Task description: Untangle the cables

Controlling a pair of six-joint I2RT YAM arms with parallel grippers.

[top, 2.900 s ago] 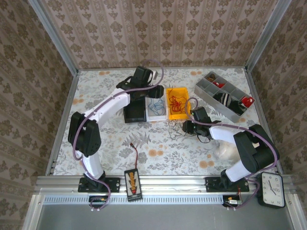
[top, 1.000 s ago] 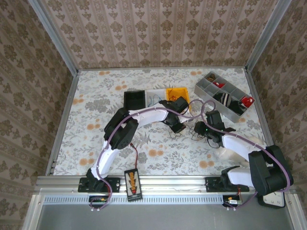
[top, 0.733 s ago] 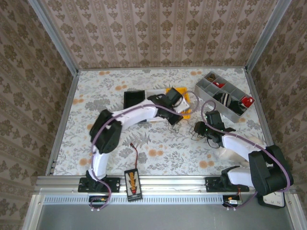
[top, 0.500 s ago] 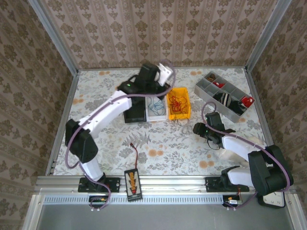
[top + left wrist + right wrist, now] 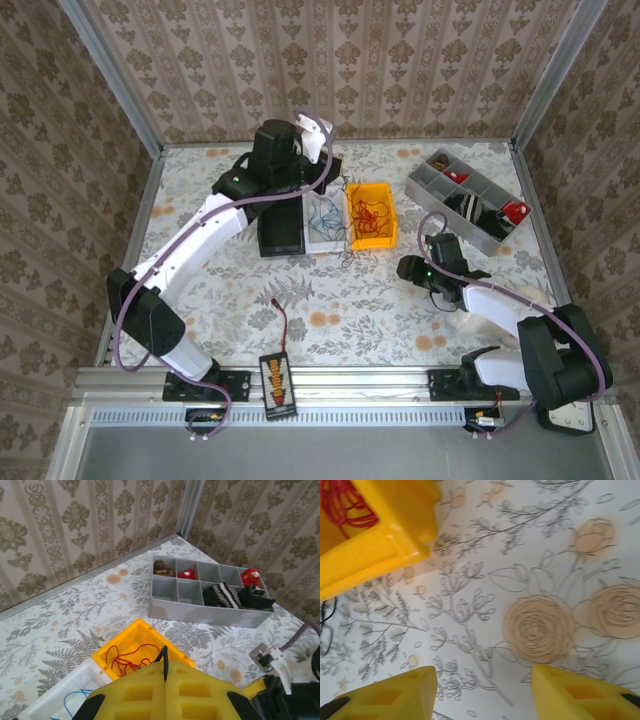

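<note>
1. Your left gripper [image 5: 164, 671] was clenched on the black cable [image 5: 164, 655], held high above the bins, likely to draw it clear of the others.
2. The red cable [image 5: 372, 213] lay in the yellow bin [image 5: 391, 235] and the blue cable [image 5: 325, 218] in the white bin [image 5: 325, 247], apparently sorted by colour.
3. Your right gripper [image 5: 482, 682] hung released and empty over the table [image 5: 535, 555].
4. You could read no writing anywhere.

**A:** where's a gripper fitting through right now?

**B:** the near table [image 5: 330, 310] and far left are lying free. the black bin [image 5: 281, 232], white bin [image 5: 325, 222] and yellow bin [image 5: 371, 215] are sitting touching mid-table, and the left arm [image 5: 200, 232] is hanging over them with the left gripper [image 5: 164, 675] pinching a black cable [image 5: 163, 656]. the grey tray [image 5: 468, 198] is blocking far right, and the right gripper [image 5: 403, 268] is crowding the gap
</note>
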